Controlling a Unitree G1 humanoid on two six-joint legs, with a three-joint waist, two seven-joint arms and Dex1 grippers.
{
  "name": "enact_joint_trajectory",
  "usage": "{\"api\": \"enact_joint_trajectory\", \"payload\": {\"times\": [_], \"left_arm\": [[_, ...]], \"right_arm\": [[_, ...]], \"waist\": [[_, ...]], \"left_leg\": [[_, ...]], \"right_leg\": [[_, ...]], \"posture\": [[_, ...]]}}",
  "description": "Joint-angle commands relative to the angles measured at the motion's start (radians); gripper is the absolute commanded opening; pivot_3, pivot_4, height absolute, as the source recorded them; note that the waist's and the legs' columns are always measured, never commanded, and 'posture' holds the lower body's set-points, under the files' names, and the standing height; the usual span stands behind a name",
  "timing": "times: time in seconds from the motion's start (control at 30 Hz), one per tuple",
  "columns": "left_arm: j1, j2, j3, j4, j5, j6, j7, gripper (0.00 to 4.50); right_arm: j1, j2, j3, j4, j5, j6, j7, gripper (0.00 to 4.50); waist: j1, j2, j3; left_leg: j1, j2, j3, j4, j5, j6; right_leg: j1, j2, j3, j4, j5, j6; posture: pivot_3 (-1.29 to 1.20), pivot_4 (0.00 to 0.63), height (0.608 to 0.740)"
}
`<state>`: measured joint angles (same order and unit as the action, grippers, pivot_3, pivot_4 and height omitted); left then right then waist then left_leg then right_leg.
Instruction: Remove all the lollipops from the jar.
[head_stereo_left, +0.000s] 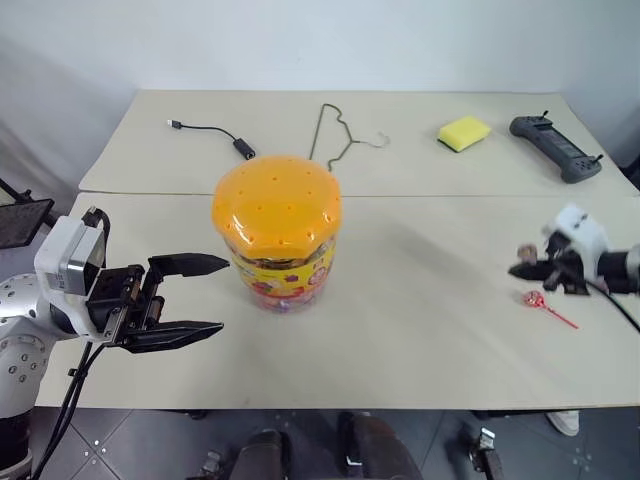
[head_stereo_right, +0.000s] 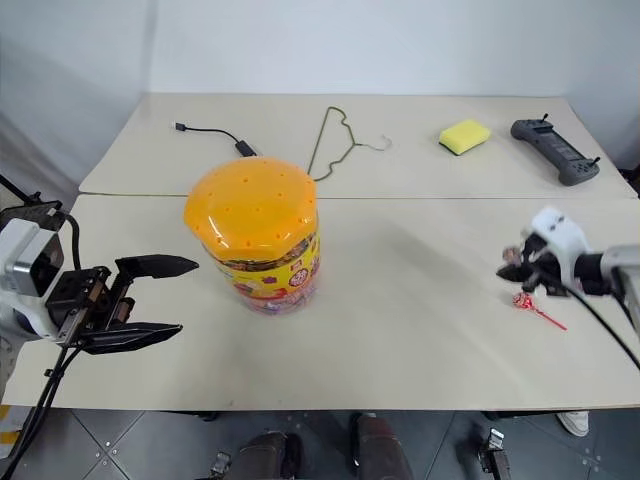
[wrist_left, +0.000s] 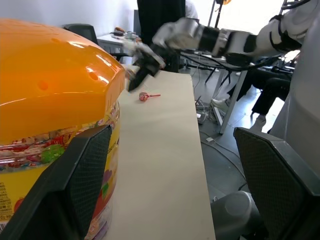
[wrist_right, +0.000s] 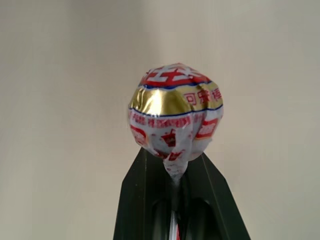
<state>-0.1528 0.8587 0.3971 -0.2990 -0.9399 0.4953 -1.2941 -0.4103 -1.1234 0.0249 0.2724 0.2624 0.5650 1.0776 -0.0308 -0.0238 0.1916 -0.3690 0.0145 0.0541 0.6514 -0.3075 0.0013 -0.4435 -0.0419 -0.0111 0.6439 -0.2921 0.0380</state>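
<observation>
right gripper (wrist_right: 181, 165) clamped on the stick of a lollipop (wrist_right: 174, 114), wrapped head standing proud just beyond the fingertips. held out over the bare table (head_stereo_left: 430, 300), well apart from the jar (head_stereo_left: 277, 232); judged as carrying the candy to a drop zone. second lollipop (head_stereo_left: 534, 299) already lying on the table just below and beside this gripper, red stick pointing away from the jar, which supports reading this spot as the collection point.

left gripper (head_stereo_left: 218, 296) spread wide, holding nothing, pointing level toward the jar and stopped just short of its side. one finger at label height, the other also well above the table. placed so, probably, to brace or steady the tub on the next reach.

jar upright, ahead of the left fingertips, domed orange lid (head_stereo_left: 277, 205) seated on top, small holes across it. candy wrappers faintly visible through the clear wall, though whether a lollipop remains inside cannot be told.

far across the table from both grippers: black cable (head_stereo_left: 212, 134), wire hanger (head_stereo_left: 338, 136), yellow sponge (head_stereo_left: 464, 132), dark handheld controller (head_stereo_left: 556, 147). none involved.

next move calls for release beside the lying lollipop, low enough to prevent rolling.
</observation>
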Motion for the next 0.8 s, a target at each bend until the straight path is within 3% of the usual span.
{"api": "enact_joint_trajectory", "payload": {"times": [0.03,0.07,0.17,0.33,0.47,0.53,0.67,0.8], "left_arm": [[-0.022,-0.008,-0.005,0.013,0.027,-0.036,-0.002,4.14],[-0.027,-0.005,-0.008,0.019,0.035,-0.041,-0.005,4.14],[-0.040,0.013,-0.013,0.039,0.067,-0.052,-0.019,4.14],[-0.051,0.037,-0.005,0.082,0.093,-0.047,-0.022,4.14],[-0.066,0.009,0.028,0.210,0.211,-0.129,0.112,4.14],[-0.053,-0.002,0.042,0.258,0.253,-0.176,0.138,4.14],[0.052,-0.050,0.065,0.285,0.358,-0.300,0.203,4.14],[0.130,-0.123,0.068,0.231,0.428,-0.400,0.288,4.14]], "right_arm": [[0.029,0.007,-0.051,-0.049,-0.015,-0.047,-0.024,0.02],[0.039,0.020,-0.068,-0.041,-0.006,-0.052,-0.033,0.02],[0.057,0.032,-0.107,-0.016,0.018,-0.040,-0.023,0.78],[0.079,0.060,-0.224,-0.038,0.080,-0.188,0.026,2.46],[0.094,0.232,-0.320,-0.220,0.243,-0.411,0.123,3.76],[0.099,0.279,-0.307,-0.301,0.284,-0.377,0.120,4.40],[0.078,0.367,-0.207,-0.418,0.332,-0.357,0.152,4.46],[0.048,0.418,-0.119,-0.368,0.261,-0.472,0.217,4.46]], "waist": [[-0.001,0.000,0.000],[0.000,0.000,0.000],[0.003,0.000,0.000],[0.005,0.000,0.000],[-0.001,0.000,0.000],[-0.001,0.000,0.000],[0.001,0.000,0.000],[0.006,-0.001,-0.001]], "left_leg": [[0.001,0.000,0.001,0.001,0.000,0.000],[0.001,0.000,0.001,0.001,0.001,-0.001],[0.001,0.000,0.001,0.001,0.001,-0.001],[-0.001,0.000,0.001,0.000,0.000,0.000],[0.000,0.001,0.001,0.001,0.000,0.000],[0.001,0.002,0.001,0.000,0.001,-0.001],[0.001,0.002,0.001,-0.001,0.000,-0.001],[0.000,0.001,-0.001,0.000,0.000,0.000]], "right_leg": [[0.000,0.000,0.001,0.001,0.000,0.000],[0.000,0.001,0.001,0.002,0.000,0.000],[0.000,0.001,0.001,0.002,0.000,0.000],[0.000,0.001,0.001,0.000,0.001,0.001],[0.000,0.002,0.001,0.000,0.001,0.001],[0.000,0.003,0.001,0.002,0.001,0.001],[0.000,0.001,0.001,0.002,0.001,0.001],[0.000,-0.001,-0.001,0.000,0.001,0.002]], "posture": [[0.00,0.150,0.740],[0.00,0.150,0.740],[0.00,0.150,0.740],[0.00,0.150,0.740],[0.00,0.150,0.740],[0.00,0.150,0.740],[0.00,0.150,0.740],[0.00,0.150,0.740]]}}
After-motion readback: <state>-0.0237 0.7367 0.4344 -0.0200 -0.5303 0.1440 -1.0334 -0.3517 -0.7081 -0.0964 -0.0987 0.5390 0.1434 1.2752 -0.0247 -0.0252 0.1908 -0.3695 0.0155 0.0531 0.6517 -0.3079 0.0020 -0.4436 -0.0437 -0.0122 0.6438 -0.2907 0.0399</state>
